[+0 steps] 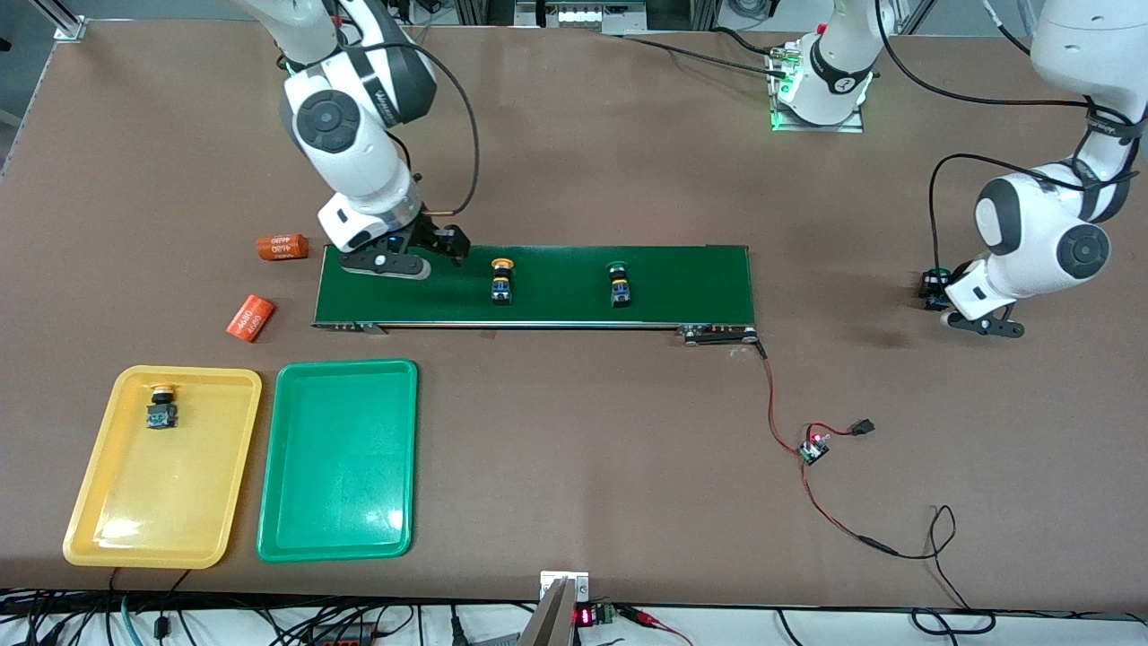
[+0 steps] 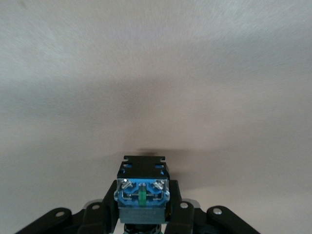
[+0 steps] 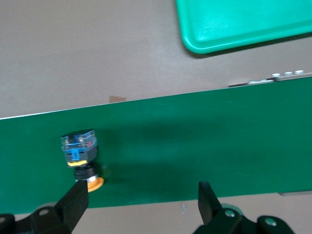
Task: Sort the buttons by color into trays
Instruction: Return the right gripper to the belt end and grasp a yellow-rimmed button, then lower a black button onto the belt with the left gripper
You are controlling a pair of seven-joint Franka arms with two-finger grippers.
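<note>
A yellow-capped button (image 1: 161, 405) lies in the yellow tray (image 1: 99, 511). The green tray (image 1: 341, 502) beside it holds nothing. A second yellow-capped button (image 1: 502, 280) and a green-capped button (image 1: 618, 283) lie on the dark-green conveyor belt (image 1: 691, 278). My right gripper (image 1: 441, 242) is open over the belt's end, beside the yellow button (image 3: 80, 158); its fingers (image 3: 75, 204) stand wide apart in the right wrist view. My left gripper (image 1: 937, 292) is shut on the other green-capped button (image 2: 143, 187), low over the bare table past the belt's left-arm end.
Two orange cylinders (image 1: 282, 247) (image 1: 250, 318) printed "4680" lie by the belt's right-arm end. A red-and-black wire with a small circuit board (image 1: 814, 446) runs from the belt toward the front camera. The green tray's corner (image 3: 243, 22) shows in the right wrist view.
</note>
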